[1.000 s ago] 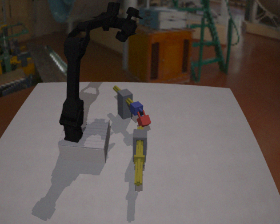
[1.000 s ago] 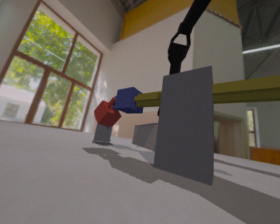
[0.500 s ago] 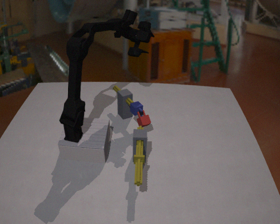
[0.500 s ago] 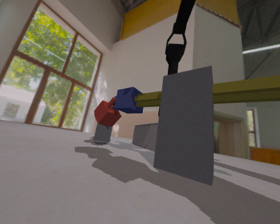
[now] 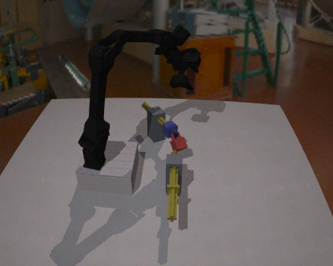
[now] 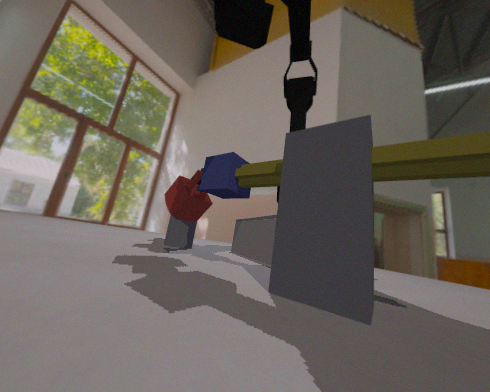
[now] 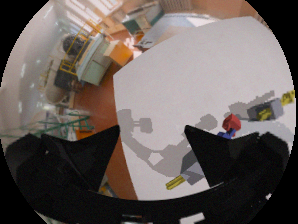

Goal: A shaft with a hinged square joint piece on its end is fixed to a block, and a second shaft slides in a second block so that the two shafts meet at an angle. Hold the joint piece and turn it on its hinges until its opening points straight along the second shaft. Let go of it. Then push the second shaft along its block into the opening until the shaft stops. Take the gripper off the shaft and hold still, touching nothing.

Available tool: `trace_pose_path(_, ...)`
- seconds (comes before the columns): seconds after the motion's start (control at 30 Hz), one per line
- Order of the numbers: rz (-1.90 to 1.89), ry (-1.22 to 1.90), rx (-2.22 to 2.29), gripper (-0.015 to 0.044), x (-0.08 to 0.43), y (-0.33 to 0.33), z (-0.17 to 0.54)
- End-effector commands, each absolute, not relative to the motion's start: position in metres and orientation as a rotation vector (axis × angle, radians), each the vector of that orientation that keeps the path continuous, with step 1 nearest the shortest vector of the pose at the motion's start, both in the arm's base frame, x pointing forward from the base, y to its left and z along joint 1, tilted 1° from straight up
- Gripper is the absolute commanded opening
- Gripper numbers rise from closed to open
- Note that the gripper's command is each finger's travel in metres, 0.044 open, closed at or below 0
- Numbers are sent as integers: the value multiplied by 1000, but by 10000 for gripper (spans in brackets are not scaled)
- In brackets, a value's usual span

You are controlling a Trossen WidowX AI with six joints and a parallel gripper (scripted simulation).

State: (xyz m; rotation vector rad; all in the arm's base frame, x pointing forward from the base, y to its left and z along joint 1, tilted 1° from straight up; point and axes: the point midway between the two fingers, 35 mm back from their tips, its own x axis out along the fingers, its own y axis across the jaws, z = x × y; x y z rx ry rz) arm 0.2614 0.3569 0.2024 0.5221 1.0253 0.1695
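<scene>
The fixed yellow shaft [image 5: 146, 106] [image 6: 434, 155] runs through a grey block [image 5: 155, 125] [image 6: 324, 215] [image 7: 191, 171]. On its end sits a blue piece [image 5: 170, 128] [image 6: 223, 175] [image 7: 226, 134], and the red hinged joint piece [image 5: 178, 142] [image 6: 186, 200] [image 7: 231, 122] hangs tilted from it. The second yellow shaft [image 5: 172, 193] [image 7: 287, 96] lies in the second grey block [image 5: 174, 169] [image 6: 179, 232] [image 7: 266, 111], drawn back from the red piece. My gripper [image 5: 182, 83] [image 7: 153, 128] is open and empty. It hangs high above the table, behind and above the joint, touching nothing.
The arm stands on a pale base block [image 5: 108, 171] at the left of the white table [image 5: 261, 190]. The table's back edge lies just below the gripper, with brown floor [image 7: 97, 97] beyond it. An orange cabinet [image 5: 213, 64] stands behind the table.
</scene>
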Motion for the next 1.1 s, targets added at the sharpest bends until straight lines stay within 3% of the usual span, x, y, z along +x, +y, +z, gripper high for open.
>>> trace_pose_path(0.0,137,1091,379,440,269,325,182)
trace_pose_path(0.63,116,1514,-110,440,258,184,120)
trace_pose_path(1.07,47,1556,-13,440,257,179,116)
